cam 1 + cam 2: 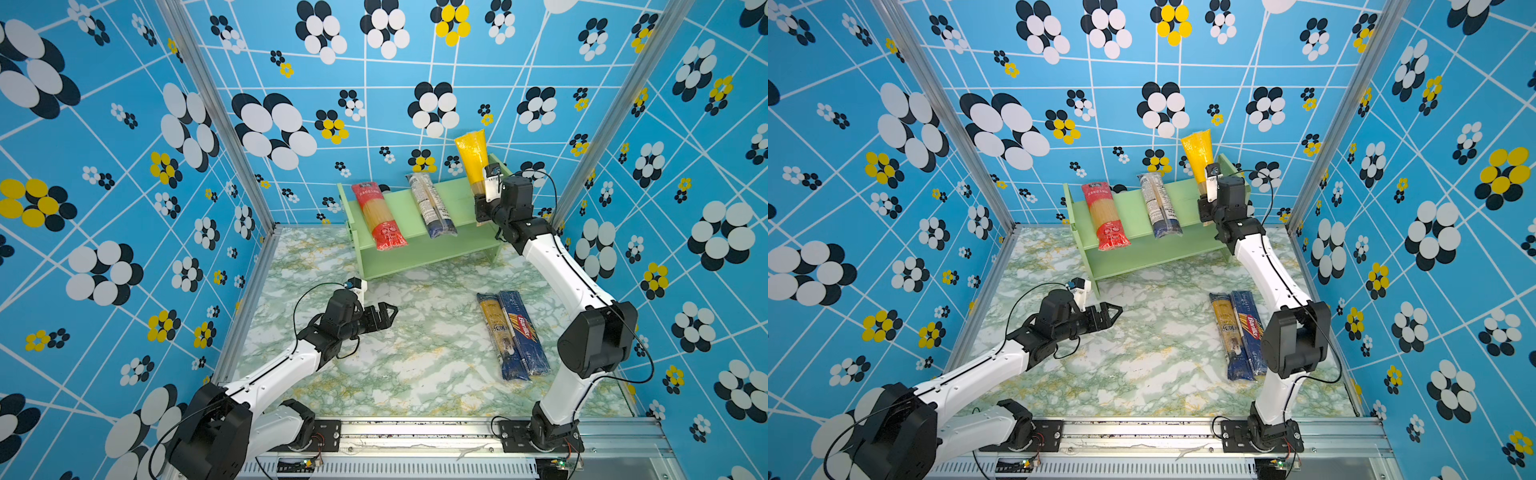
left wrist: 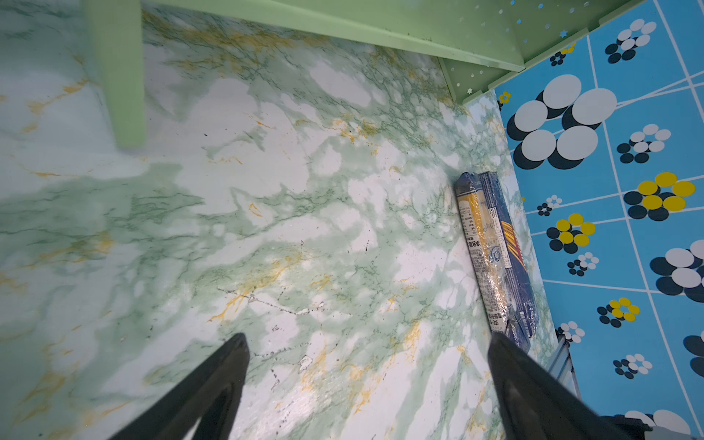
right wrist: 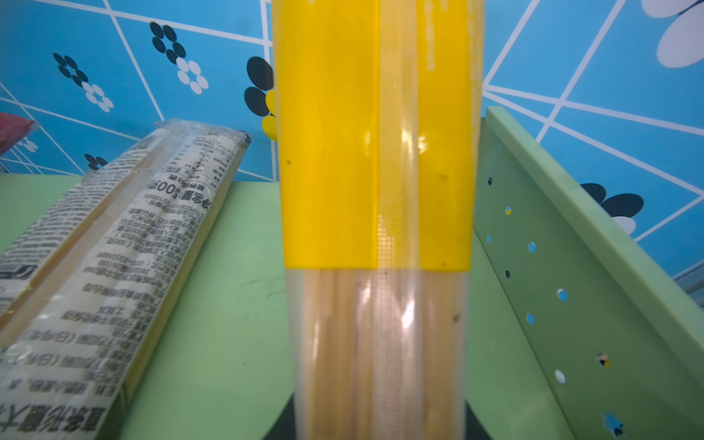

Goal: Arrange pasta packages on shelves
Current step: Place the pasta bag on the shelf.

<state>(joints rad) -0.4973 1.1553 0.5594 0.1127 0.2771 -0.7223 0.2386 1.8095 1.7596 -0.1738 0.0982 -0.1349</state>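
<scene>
1. The right gripper (image 1: 478, 200) is clamped on the near end of the yellow spaghetti pack (image 1: 471, 160), which tilts up steeply over the right end of the pale green shelf unit (image 1: 401, 199), just beside its holed side panel (image 3: 552, 289).
2. The red pack (image 1: 380, 218) lies on the left of the top tier, and the clear white-label pack (image 1: 430, 205) lies mid-tier.
3. The brownish blue-ended pack (image 1: 496, 332) and the dark blue Barilla pack (image 1: 524, 332) lie touching, side by side, on the right of the marble table (image 1: 415, 353).
4. The left gripper (image 1: 387, 316) hangs over the table with its jaws apart and empty, near the shelf's near-left corner.
</scene>
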